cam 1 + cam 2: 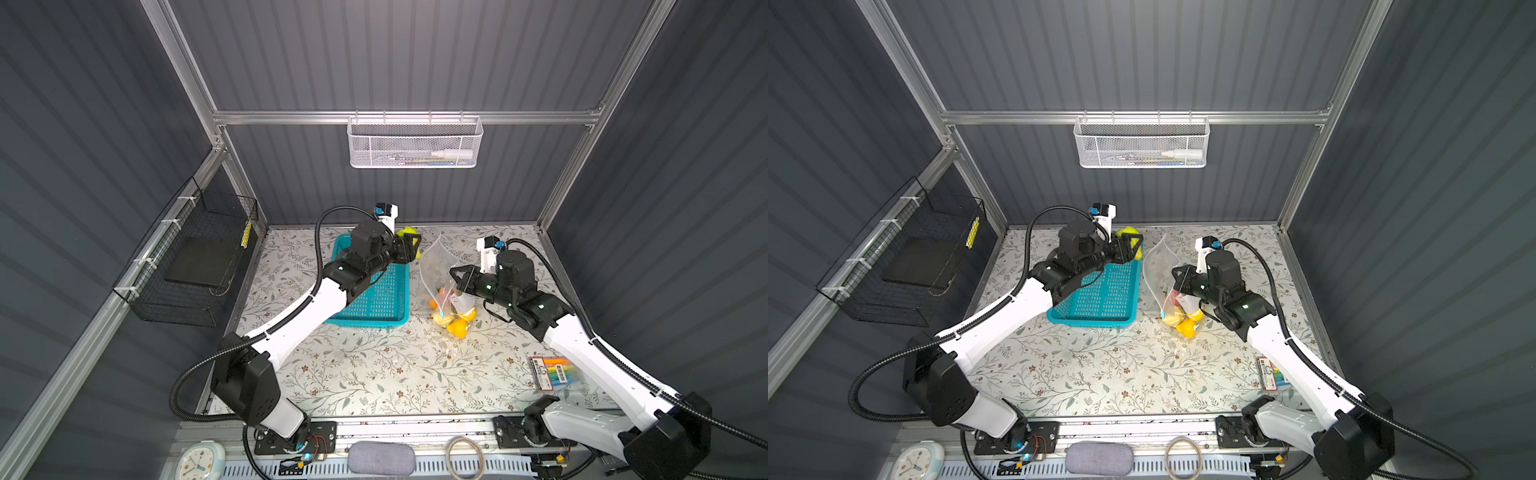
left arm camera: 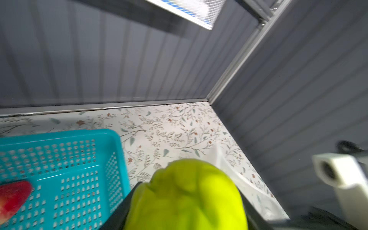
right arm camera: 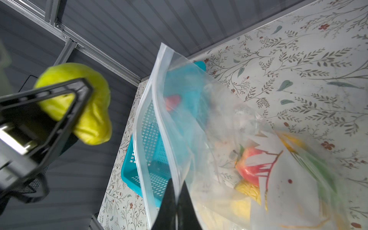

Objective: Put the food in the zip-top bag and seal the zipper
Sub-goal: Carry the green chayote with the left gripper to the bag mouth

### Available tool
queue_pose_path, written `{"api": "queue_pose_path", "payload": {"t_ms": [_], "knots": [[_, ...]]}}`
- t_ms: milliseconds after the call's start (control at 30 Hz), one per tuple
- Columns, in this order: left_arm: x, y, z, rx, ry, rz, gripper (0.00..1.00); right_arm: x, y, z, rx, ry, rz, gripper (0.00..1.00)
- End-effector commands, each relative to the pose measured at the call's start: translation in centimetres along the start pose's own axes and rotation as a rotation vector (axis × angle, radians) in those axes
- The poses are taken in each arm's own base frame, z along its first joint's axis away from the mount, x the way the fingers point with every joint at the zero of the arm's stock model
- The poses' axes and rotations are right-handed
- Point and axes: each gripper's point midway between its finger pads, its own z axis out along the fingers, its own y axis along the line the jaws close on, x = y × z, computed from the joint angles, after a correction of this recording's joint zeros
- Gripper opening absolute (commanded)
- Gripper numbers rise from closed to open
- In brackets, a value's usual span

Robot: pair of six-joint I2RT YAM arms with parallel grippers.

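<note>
A floral-patterned table (image 1: 374, 374) is filling the floor of a grey-walled cell. A teal basket (image 1: 374, 299) is sitting left of centre toward the back. Just to the right of the basket, a clear zip-top bag (image 1: 434, 266) is standing up, its bottom resting on the table and its mouth pointing up toward the back wall.

The right gripper (image 3: 176, 191) is pinching shut on one side of the bag's film and holding it raised. The left gripper (image 1: 409, 245) is clamping a yellow-green toy pepper (image 2: 187, 195) between its fingers. The pepper is raised over the basket's far right corner, close beside the bag's mouth but outside it.

Yellow, orange and red pieces of food (image 1: 455, 326) are lying heaped in the bag's bottom. A red strawberry (image 2: 12, 195) is lying in the basket. The zipper (image 3: 157, 111) is gaping unsealed along the mouth, and its light-blue slider tab (image 1: 443, 311) is hanging low near the heaped food.
</note>
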Motion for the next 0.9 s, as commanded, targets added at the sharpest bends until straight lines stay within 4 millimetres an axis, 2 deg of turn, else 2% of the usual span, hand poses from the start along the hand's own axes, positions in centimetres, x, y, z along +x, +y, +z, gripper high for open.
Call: {"api": "queue_pose_path", "payload": {"t_ms": [0,167,233,533,867], "knots": [[-1.4,-2.1,-1.1,0.063,-0.084,0.058,0.59,-0.3,0.4,0.0,-0.023,-0.008,0.016,0.0],[0.2,-4.6,-1.0,0.118,-0.092,0.117,0.59,-0.4,0.7,0.2,-0.038,-0.01,0.038,0.0],[1.1,-5.0,-0.5,0.112,-0.082,0.15,0.6,-0.4,0.9,0.2,-0.048,-0.009,0.047,0.0],[4.7,-4.2,2.6,0.061,-0.028,0.227,0.6,-0.7,1.1,-0.3,-0.055,-0.025,0.055,0.0],[8.6,-1.6,4.6,-0.052,0.092,0.279,0.61,-0.6,1.1,-0.4,-0.056,-0.028,0.047,0.0]]}}
